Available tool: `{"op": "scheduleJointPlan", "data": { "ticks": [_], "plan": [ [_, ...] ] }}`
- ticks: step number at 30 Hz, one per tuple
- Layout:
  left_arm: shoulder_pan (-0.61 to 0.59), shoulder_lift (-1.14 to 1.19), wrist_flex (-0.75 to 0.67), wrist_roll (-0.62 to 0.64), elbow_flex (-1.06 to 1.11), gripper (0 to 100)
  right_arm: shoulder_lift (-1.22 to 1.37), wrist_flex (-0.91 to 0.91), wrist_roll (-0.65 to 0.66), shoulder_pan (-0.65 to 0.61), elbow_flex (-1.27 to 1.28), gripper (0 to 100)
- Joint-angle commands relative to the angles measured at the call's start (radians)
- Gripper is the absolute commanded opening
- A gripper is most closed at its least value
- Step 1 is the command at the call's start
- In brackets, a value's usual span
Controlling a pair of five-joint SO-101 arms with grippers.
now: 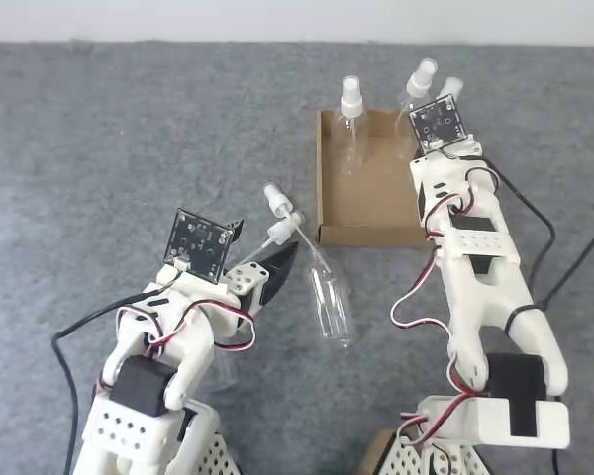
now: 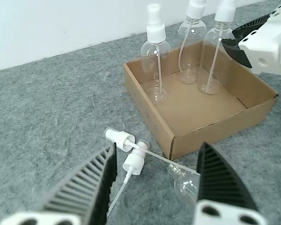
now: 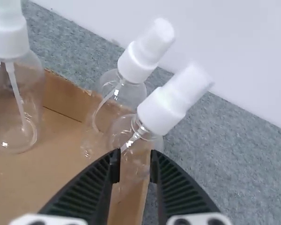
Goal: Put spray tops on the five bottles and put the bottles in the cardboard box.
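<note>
From above, we see the cardboard box (image 1: 376, 203) on the grey counter (image 1: 129, 148). Standing topped along its far side are a left bottle (image 1: 351, 134), a middle bottle (image 1: 419, 84) and a corner bottle (image 1: 452, 88). A lying bottle (image 1: 330, 297) rests on the counter just outside the box's near left corner, with two loose spray tops (image 1: 277, 203) beside its neck.

In the left wrist view, the left jaws gape wide and hold nothing, above those spray tops.

In the right wrist view, the right jaws are nearly shut in front of the corner bottle, which leans.
</note>
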Motion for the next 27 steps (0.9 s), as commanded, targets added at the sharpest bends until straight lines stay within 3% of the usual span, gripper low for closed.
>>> {"op": "scheduleJointPlan", "data": {
  "ticks": [1, 8, 20, 27],
  "plan": [
    [0.000, -0.014, -0.023, -0.006, -0.007, 26, -0.024, -0.025, 0.008, -0.008, -0.018, 7.6],
    [0.000, -0.014, -0.023, -0.006, -0.007, 26, -0.024, -0.018, 0.011, -0.008, -0.018, 23.8],
    [0.000, -0.014, -0.023, -0.006, -0.007, 26, -0.090, -0.016, 0.006, -0.010, -0.021, 24.5],
    [0.000, -0.014, -0.021, -0.006, -0.007, 26, -0.183, 0.105, 0.006, -0.036, -0.041, 24.6]
  ]
}}
